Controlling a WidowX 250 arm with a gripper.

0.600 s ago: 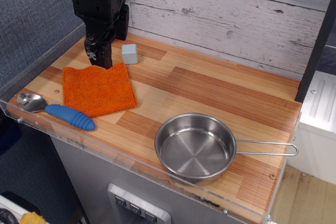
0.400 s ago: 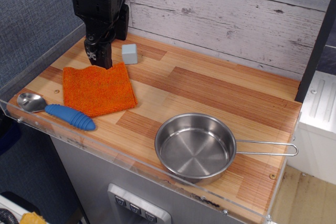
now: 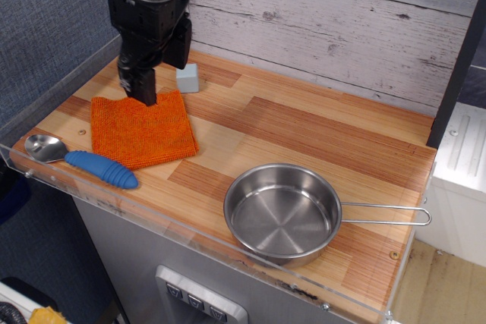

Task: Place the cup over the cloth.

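Note:
The cup (image 3: 188, 78) is a small pale grey-blue block standing on the wooden table near the back wall, just behind the cloth's far right corner; the arm hides its left part. The orange cloth (image 3: 142, 129) lies flat at the left of the table. My black gripper (image 3: 141, 89) points down at the cloth's far edge, just left of the cup and apart from it. Its fingers overlap in this view, but they are open. Nothing shows between them.
A spoon with a blue handle (image 3: 89, 165) lies at the front left, touching the cloth's front edge. A round steel pan (image 3: 282, 214) with a wire handle stands at the front right. A clear plastic rim (image 3: 190, 227) runs along the table's front, and a plank wall stands behind.
The arm has turned. Its fingers now stand over the cloth's far edge, and its body hides part of the cup. Nothing else moved.

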